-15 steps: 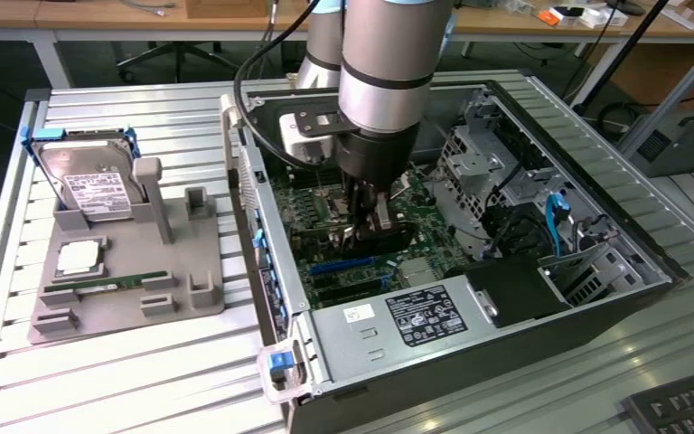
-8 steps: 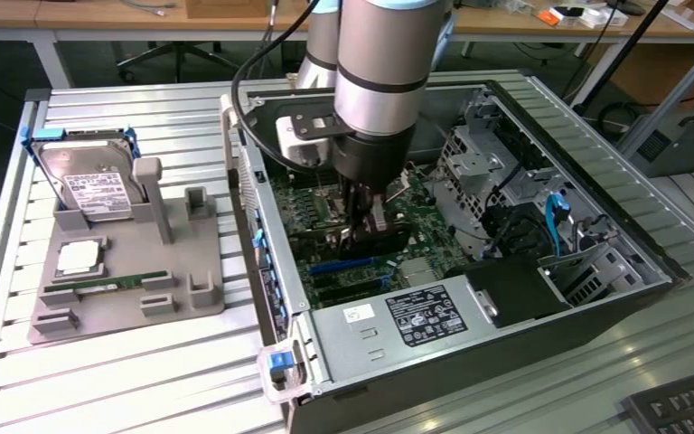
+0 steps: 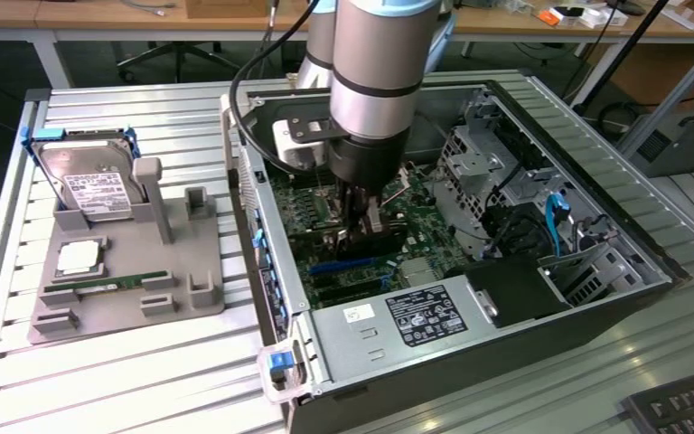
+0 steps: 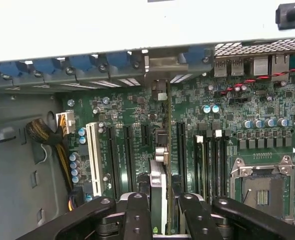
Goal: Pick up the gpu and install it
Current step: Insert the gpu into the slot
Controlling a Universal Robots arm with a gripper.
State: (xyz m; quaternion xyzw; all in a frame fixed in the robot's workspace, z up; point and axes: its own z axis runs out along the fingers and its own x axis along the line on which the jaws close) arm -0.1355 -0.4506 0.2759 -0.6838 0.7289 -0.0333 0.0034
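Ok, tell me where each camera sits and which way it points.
Exterior view: off the arm, raised, looking down at an angle on the open computer case and the grey holder to the exterior view's left; the arm reaches down into the case.
Wrist view: on the wrist, looking straight along the gripper onto the motherboard; its fingers clamp the gpu edge-on.
Shared: motherboard, gpu and gripper.

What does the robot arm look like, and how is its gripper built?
The arm is a thick silver-grey tube with dark bands at the joints, ending in a black cylindrical wrist. A white block sits on the wrist's side, and black cables loop down along it. The gripper is black metal, with linked bars joined by round silver pins.
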